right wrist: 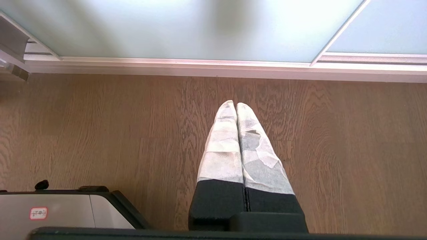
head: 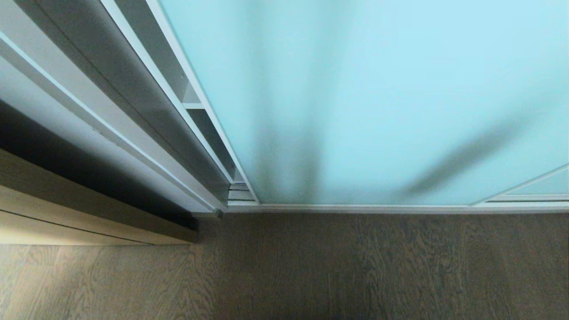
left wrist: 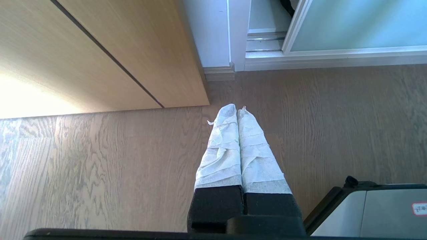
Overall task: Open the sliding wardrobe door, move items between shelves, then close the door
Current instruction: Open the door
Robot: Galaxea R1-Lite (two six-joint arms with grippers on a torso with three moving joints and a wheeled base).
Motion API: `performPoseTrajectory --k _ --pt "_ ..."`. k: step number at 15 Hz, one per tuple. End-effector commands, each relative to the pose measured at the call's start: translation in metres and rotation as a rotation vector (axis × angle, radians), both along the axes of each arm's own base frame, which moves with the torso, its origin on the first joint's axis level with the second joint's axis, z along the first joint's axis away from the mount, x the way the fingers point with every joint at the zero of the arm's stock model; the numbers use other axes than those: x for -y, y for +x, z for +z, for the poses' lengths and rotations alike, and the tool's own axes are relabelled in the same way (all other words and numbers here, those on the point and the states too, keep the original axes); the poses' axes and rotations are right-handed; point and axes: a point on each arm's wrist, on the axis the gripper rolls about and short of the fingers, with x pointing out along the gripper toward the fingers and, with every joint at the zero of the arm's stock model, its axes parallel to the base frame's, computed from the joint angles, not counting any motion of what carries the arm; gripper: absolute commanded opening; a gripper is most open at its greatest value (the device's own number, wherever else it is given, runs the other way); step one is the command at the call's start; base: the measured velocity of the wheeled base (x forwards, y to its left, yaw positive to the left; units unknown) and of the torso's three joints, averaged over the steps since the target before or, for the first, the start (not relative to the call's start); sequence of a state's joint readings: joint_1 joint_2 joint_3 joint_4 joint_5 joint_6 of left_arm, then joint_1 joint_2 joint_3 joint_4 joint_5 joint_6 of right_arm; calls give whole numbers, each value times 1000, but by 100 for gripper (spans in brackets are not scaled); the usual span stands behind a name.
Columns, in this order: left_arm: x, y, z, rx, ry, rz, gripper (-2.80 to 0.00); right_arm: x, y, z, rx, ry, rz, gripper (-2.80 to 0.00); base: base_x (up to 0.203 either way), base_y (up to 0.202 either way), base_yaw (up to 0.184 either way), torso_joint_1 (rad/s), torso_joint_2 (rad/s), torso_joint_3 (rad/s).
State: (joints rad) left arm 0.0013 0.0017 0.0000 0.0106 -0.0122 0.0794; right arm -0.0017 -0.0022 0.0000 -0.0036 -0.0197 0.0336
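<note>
The sliding wardrobe door [head: 378, 98], pale aqua frosted glass in a slim silver-white frame, fills most of the head view. A narrow gap stays between its left edge and the white side wall. In that gap shows the front edge of one white shelf [head: 193, 106]. The items are hidden. Neither arm shows in the head view. My left gripper [left wrist: 237, 110] hangs shut and empty over the wood floor, near the door's left corner [left wrist: 360, 26]. My right gripper [right wrist: 236, 105] is also shut and empty above the floor, in front of the door [right wrist: 166, 26].
A tan wood-grain door [left wrist: 116, 50] stands to the left of the wardrobe. The bottom rail [head: 378, 208] runs along the wood floor [head: 355, 266]. A second aqua panel [right wrist: 383, 26] overlaps at the right. My base's corner [left wrist: 383, 213] sits beside each gripper.
</note>
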Motion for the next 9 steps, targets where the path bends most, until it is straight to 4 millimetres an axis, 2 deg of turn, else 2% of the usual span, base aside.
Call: performPoseTrajectory --k 1,9 --pt "0 0 0 -2 0 0 -280 0 0 0 -3 0 0 -280 0 0 0 0 0 0" --pt "0 0 -1 -7 27 -2 -280 0 0 0 -3 0 0 -280 0 0 0 0 0 0"
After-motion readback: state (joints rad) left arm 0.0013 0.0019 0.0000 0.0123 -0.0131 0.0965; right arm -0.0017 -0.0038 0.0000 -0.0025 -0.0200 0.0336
